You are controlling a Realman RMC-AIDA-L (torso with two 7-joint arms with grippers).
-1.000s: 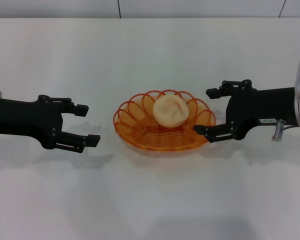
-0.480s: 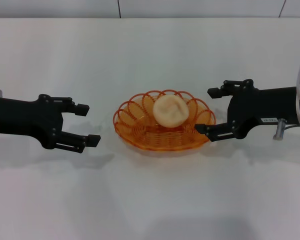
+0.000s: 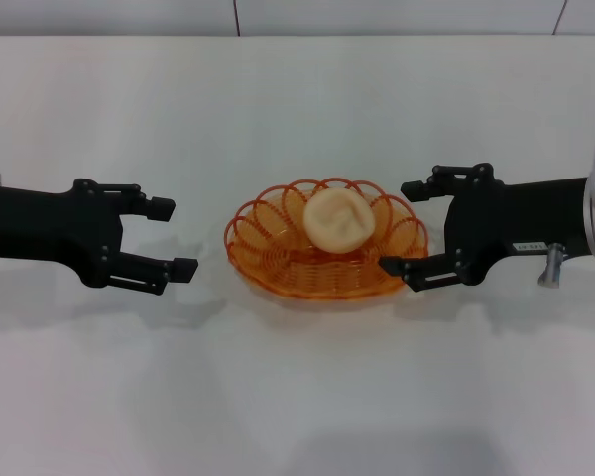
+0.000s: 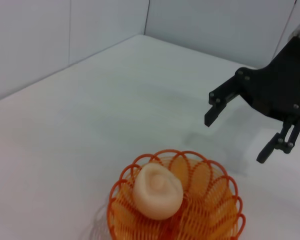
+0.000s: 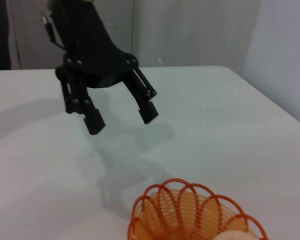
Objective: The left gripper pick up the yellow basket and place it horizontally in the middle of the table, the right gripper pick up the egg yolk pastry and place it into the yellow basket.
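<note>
Left gripper [image 3: 171, 239] low at left, jaws spread, empty. Right gripper [image 3: 404, 226] opposite, jaws spread, empty.

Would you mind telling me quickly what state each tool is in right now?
Left gripper: open, holding nothing, left of the yellow basket.
Right gripper: open, holding nothing, at the basket's right side; the egg yolk pastry lies in the basket.

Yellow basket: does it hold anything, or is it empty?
Not empty: the egg yolk pastry sits inside the yellow basket, ringed by its rim.
</note>
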